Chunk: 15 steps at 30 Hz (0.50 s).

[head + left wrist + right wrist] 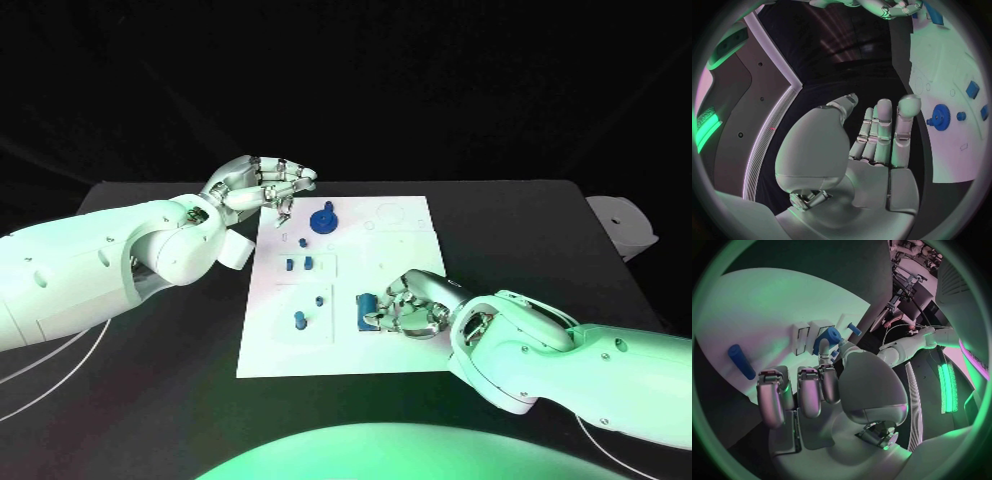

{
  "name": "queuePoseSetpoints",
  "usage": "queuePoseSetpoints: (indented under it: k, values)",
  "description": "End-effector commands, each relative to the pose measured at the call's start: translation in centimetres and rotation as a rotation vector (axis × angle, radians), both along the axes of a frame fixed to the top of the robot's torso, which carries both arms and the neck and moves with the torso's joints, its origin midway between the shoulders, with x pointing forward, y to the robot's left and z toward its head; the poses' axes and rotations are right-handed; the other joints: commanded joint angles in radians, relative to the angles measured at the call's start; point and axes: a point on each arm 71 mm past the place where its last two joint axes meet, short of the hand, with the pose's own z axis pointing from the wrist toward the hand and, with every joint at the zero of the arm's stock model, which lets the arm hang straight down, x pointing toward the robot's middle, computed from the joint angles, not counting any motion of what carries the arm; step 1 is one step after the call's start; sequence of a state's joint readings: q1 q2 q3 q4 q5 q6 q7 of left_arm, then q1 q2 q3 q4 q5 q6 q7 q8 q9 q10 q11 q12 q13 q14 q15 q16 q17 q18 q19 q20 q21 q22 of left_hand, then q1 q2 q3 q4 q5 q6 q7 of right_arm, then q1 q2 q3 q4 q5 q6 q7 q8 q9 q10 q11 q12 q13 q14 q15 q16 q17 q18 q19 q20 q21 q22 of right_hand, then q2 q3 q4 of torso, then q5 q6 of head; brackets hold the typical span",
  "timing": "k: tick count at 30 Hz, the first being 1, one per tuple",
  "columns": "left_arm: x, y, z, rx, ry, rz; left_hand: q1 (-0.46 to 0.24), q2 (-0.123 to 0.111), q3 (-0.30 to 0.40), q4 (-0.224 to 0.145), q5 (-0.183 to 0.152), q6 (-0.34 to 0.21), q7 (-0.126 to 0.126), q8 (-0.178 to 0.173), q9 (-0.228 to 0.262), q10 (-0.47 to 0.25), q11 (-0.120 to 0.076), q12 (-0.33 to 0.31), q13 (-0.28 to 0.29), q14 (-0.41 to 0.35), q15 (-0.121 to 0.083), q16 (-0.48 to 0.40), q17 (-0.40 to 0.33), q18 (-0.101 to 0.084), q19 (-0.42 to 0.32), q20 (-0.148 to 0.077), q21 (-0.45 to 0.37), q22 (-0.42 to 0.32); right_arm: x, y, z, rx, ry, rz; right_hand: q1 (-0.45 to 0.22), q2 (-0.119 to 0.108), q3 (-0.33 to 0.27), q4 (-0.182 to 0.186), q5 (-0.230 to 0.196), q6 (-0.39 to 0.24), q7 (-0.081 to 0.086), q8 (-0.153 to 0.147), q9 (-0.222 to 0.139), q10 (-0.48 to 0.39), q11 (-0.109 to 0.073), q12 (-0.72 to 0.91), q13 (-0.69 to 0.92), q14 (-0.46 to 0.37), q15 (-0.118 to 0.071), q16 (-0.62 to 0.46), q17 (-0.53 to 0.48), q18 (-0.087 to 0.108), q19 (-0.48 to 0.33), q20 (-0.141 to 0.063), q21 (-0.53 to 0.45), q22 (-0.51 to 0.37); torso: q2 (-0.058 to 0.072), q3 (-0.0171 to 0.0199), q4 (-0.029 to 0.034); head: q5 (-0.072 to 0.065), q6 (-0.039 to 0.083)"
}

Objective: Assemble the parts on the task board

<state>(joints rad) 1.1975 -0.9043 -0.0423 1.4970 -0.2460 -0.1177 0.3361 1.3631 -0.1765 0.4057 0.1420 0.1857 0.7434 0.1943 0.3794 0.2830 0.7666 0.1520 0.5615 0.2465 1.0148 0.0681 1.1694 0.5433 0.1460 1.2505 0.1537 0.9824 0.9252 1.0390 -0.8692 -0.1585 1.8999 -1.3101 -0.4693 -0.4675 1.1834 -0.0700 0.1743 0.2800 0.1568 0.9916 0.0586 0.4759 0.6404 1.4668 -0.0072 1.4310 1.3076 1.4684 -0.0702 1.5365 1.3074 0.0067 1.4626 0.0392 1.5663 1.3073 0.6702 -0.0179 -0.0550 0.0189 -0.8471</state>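
Lying in the middle of the black table (pixel 577 260), the white task board (pixel 389 345) carries several small blue parts. A blue gear (pixel 325 218) sits near the board's far edge; in the left wrist view the same gear (pixel 941 117) shows with a small blue peg (pixel 961 116) just beside it and a blue block (pixel 972 89) a little further along the board. Other small blue pieces (pixel 297 264) lie nearer the board's left side, and one blue peg (pixel 300 320) stands toward the near left part. The left hand (pixel 267 185) hovers at the far left corner of the board, close to the gear but apart from it; its own wrist view shows the palm (pixel 873 150) flat with the fingers straight and side by side, the thumb off to one side, and nothing held. The right hand (pixel 411 308) hovers well above the board's near right part, fingers curled down around a blue part (pixel 369 301) at its fingertips. From the right wrist view, that hand (pixel 823 390) has its fingers bent inward, with a blue part (pixel 831 337) at the tips of the thumb and a finger, seemingly pinched there, next to white raised slots on the board (pixel 754 310). A blue cylinder (pixel 741 361) lies on the board off to the side, well apart from the fingers.
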Motion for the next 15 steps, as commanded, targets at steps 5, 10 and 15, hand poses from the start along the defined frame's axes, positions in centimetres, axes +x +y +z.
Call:
queuePoseSetpoints:
  k: [5, 10, 15]
  values:
    - [-0.13, -0.22, 0.09, -0.015, 0.004, -0.022, 0.001, 0.01, 0.0, 0.007, 0.004, -0.01, 0.023, 0.004, 0.001, -0.007, -0.001, 0.005, -0.001, -0.003, 0.002, -0.004, -0.001, 0.002, -0.002, -0.001, -0.003, -0.001, 0.13, -0.28, -0.3, -0.048, 0.0, 0.0, 0.012, 0.004, 0.007, 0.002, -0.003, 0.008, -0.005, 0.007, 0.003, 0.031, -0.01, 0.01, 0.173, 0.087, -0.009, 0.004, 0.189, -0.007, 0.108, -0.008, 0.005, 0.263, 0.0, 0.0007, -0.0009, 0.004, -0.006]
    - [-0.11, -0.11, 0.11, -0.014, 0.0, -0.016, 0.001, 0.01, -0.001, 0.007, 0.004, -0.011, 0.023, 0.005, 0.001, -0.007, -0.001, 0.005, -0.001, -0.003, 0.002, -0.004, -0.001, 0.002, -0.002, -0.001, -0.002, -0.001, 0.25, -0.7, -0.43, -0.071, 0.0, -0.001, 0.02, 0.004, 0.009, 0.001, -0.001, 0.009, -0.008, 0.012, 0.006, 0.034, -0.012, 0.016, 0.177, 0.087, -0.01, 0.003, 0.188, -0.007, 0.108, -0.009, 0.005, 0.263, -0.002, 0.0014, -0.0027, 0.006, -0.007]
    - [-0.11, -0.12, 0.11, -0.015, -0.001, -0.017, 0.001, 0.01, -0.001, 0.007, 0.004, -0.011, 0.023, 0.005, 0.001, -0.007, -0.001, 0.005, -0.001, -0.003, 0.002, -0.004, -0.001, 0.002, -0.002, -0.001, -0.002, -0.001, 0.31, -0.89, -0.54, -0.083, 0.004, 0.0, 0.032, 0.001, 0.011, -0.003, -0.002, 0.007, -0.01, 0.016, 0.009, 0.035, -0.014, 0.016, 0.178, 0.087, -0.012, 0.004, 0.189, -0.007, 0.108, -0.011, 0.005, 0.263, -0.001, 0.0009, -0.0028, 0.004, -0.008]
